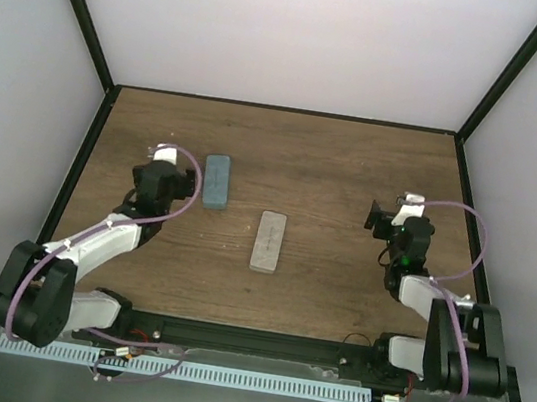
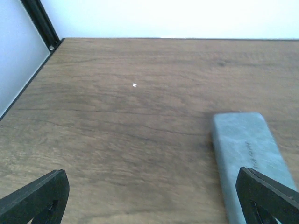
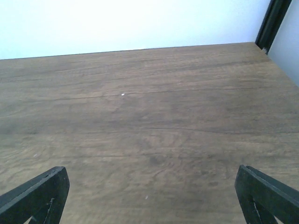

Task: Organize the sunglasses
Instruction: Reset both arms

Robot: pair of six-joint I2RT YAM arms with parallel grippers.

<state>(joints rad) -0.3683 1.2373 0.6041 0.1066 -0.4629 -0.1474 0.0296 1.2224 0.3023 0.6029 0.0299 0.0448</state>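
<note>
The brown worktop (image 1: 335,160) is carrying two closed oblong cases lying apart from each other: a blue case (image 1: 216,181) toward the left and a grey case (image 1: 269,241) near the middle. The left fingers (image 2: 37,200) are hanging spread wide just beside the blue case, gripping nothing. The right fingers (image 3: 268,196) are hanging spread wide over bare wood, likewise empty. The sunglasses are not showing in any view, so I cannot tell where they are lying.
</note>
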